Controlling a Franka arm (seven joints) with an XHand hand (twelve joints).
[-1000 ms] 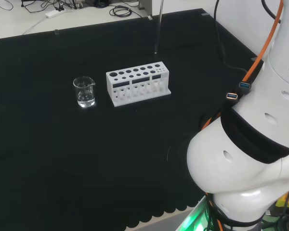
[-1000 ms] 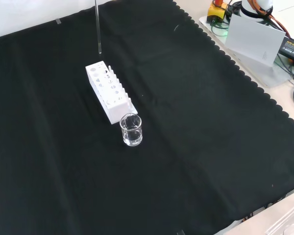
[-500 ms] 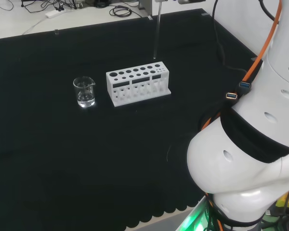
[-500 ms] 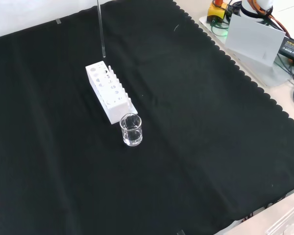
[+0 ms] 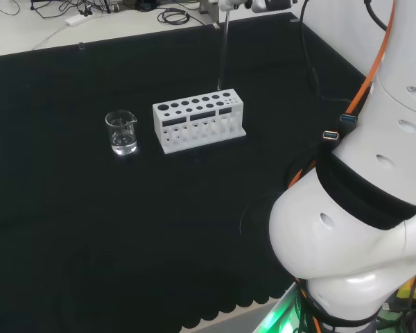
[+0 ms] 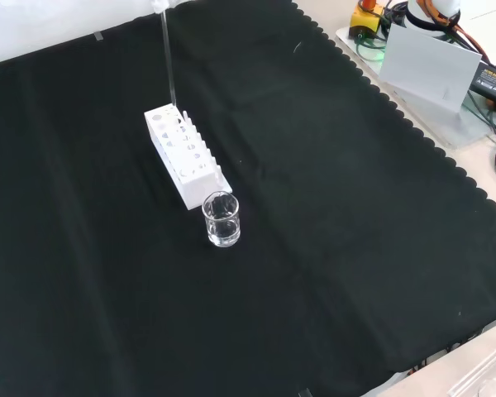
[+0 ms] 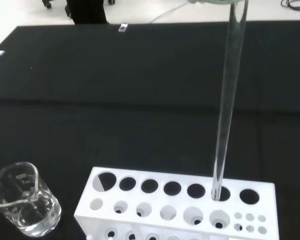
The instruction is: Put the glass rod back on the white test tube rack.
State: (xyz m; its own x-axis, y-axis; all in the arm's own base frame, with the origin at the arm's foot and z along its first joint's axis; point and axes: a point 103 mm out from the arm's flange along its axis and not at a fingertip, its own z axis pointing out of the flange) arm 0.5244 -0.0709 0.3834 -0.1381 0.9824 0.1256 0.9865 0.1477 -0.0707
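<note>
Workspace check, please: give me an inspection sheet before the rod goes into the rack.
Surface: black cloth, flat, bare around the ware.
Job's things: glass rod upright, its lower end at a hole near one end of the white rack; how far it has entered is unclear.
Clutter: small glass beaker beside the rack's other end, apart from it.
Hand: hand at the rod's top; fingers not readable.
Cables: orange cable along the arm.
Surroundings: cables on the floor beyond the cloth.
</note>
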